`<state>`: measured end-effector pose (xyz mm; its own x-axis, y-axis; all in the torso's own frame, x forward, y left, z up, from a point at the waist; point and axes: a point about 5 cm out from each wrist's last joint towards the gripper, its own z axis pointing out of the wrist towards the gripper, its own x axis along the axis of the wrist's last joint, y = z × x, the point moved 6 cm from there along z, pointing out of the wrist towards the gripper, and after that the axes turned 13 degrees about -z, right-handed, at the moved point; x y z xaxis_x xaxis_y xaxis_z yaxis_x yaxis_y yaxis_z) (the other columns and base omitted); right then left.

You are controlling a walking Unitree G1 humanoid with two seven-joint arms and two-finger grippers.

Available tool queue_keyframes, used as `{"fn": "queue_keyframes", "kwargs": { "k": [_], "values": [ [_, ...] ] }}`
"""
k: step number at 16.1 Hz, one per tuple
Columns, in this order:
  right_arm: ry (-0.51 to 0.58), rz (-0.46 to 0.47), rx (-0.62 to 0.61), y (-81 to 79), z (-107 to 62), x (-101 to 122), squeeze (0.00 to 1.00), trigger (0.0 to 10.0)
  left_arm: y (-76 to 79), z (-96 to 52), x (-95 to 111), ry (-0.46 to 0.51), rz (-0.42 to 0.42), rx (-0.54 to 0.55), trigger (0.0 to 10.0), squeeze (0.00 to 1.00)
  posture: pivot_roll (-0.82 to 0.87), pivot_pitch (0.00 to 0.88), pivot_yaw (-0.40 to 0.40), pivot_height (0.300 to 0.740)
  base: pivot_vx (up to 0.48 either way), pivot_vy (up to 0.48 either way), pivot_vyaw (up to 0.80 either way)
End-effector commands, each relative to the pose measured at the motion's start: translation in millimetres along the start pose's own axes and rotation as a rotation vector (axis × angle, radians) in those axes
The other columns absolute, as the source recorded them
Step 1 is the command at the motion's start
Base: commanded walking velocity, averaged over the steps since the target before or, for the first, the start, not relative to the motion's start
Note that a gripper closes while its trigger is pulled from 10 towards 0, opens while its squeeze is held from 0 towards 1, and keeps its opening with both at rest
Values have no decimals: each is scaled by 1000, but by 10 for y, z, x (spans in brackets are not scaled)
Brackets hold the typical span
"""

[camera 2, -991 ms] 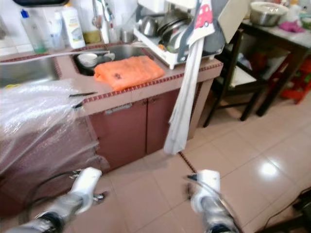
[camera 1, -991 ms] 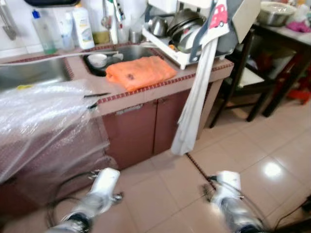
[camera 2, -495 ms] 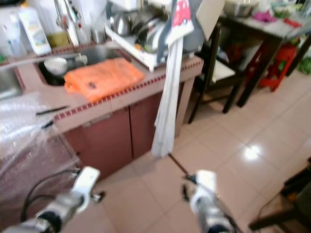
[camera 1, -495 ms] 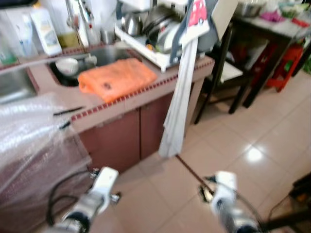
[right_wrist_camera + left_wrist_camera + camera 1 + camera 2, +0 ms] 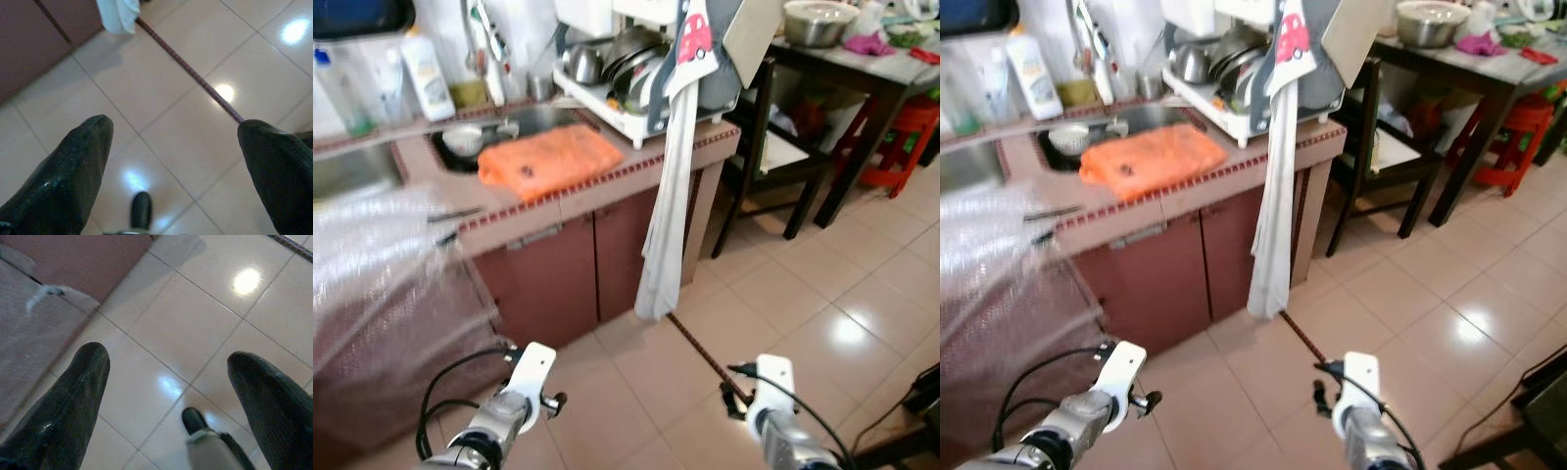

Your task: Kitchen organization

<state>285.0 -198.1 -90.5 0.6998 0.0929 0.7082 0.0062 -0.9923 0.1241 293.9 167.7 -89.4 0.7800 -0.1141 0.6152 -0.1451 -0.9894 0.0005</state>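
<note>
A tiled counter (image 5: 607,186) with red-brown cabinet doors stands ahead. An orange cloth (image 5: 548,160) lies on it beside a sink (image 5: 524,119) that holds a white bowl (image 5: 463,139). A white dish rack (image 5: 626,83) with pots and lids sits at the counter's right end. A long white towel (image 5: 668,215) hangs from it down to the floor. My left gripper (image 5: 166,382) and right gripper (image 5: 173,147) hang low over the floor tiles, both open and holding nothing.
Crinkled clear plastic sheeting (image 5: 382,264) covers the counter at the left. Detergent bottles (image 5: 423,73) stand behind the sink. At the right are a dark chair (image 5: 783,166), a table with a metal bowl (image 5: 818,22) and a red stool (image 5: 901,137). Glossy floor tiles (image 5: 803,304) lie ahead.
The whole picture has shifted and sharpened, so the camera has moved; more of the table and floor at the right shows. Both arms hang as before.
</note>
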Motion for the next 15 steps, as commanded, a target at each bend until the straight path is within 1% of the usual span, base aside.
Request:
{"fn": "queue_keyframes", "kwargs": {
  "k": [1,3,8,11,13,15],
  "values": [
    [-4,4,6,-49,3,3,0,10000,-56,-8,-46,-14,-1,18,10000,0,-63,34,1,740,0,-480,0],
    [-3,6,4,-46,3,4,0,10000,-57,-9,-49,-14,-2,18,10000,0,-64,34,3,740,0,-315,0],
    [-1,12,-3,-28,5,14,0,10000,-72,-9,-50,-12,-18,29,10000,0,-59,34,-3,740,0,0,0],
    [-14,59,-21,17,3,-12,0,10000,-129,-16,-61,-16,-23,59,10000,0,-50,29,-8,740,0,0,0],
    [-28,47,-17,15,0,-41,0,10000,-141,-22,-136,-41,-19,57,10000,0,-51,29,-10,740,0,0,-659],
    [-27,39,-12,3,1,-38,0,10000,-147,-25,-176,-54,-32,59,10000,0,-52,30,-13,740,0,0,-772]
  ]
}}
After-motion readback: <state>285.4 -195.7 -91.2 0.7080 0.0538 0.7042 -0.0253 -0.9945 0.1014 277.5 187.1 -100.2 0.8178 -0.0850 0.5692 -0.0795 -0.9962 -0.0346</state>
